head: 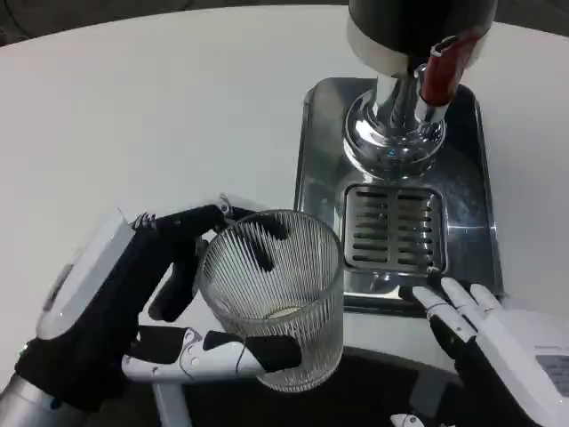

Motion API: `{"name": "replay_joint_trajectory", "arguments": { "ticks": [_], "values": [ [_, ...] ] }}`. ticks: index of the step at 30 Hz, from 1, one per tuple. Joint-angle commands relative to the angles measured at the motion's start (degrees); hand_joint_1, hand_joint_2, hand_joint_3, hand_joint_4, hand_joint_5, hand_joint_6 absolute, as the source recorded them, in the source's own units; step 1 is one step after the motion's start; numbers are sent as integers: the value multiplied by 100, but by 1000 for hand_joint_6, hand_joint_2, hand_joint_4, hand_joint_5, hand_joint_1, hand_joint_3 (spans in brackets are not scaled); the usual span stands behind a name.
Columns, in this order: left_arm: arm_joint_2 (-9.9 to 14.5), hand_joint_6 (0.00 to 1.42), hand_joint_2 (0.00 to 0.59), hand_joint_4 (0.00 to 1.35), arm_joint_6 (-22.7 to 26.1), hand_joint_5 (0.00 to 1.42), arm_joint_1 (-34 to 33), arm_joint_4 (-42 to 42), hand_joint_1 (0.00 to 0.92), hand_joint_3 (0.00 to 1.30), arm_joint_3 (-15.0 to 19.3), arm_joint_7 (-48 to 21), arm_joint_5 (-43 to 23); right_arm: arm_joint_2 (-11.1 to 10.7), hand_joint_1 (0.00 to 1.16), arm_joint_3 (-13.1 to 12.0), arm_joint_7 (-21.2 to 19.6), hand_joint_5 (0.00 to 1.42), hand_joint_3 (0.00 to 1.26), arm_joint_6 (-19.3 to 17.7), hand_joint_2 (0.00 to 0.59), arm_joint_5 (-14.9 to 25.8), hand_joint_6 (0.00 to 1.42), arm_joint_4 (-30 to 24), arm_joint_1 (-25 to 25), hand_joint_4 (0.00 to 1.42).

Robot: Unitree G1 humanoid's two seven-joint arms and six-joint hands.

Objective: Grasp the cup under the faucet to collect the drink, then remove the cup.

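Note:
A ribbed clear glass cup [274, 294] is held in the air near the table's front edge, left of the dispenser's drip grille [392, 228]. My left hand [133, 307] grips it, fingers wrapped around its back and front walls. The faucet [437, 76], with a red handle, juts from the dark dispenser body [418, 27] above the steel base [322, 169]. My right hand [493, 342] hovers at the lower right, just in front of the base's near edge, fingers spread and holding nothing.
The white table [151, 116] stretches wide to the left and back. The chrome column [396, 124] rises from the steel base behind the grille. The table's dark front edge lies just below the cup.

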Motion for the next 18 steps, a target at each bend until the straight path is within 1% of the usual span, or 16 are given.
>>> {"name": "replay_joint_trajectory", "arguments": {
  "ticks": [1,10,14,18],
  "values": [
    [-22,1424,80,1219,-15,1404,-90,-69,523,1061,30,34,20,55,462,-49,-61,0,96,-55,404,86,0,-91,71,0],
    [-81,1424,80,1219,64,1404,-415,67,523,1061,-96,42,144,64,462,-117,-76,0,96,-86,404,136,0,-91,58,0],
    [-112,1424,80,1219,75,1404,-535,145,523,1061,-135,50,214,61,462,-167,-48,0,95,-66,404,159,0,-91,-18,0],
    [-194,1424,80,1219,114,1404,-812,352,523,1061,-247,101,367,48,461,-253,-15,0,90,6,404,179,0,-91,-155,0]
  ]
}}
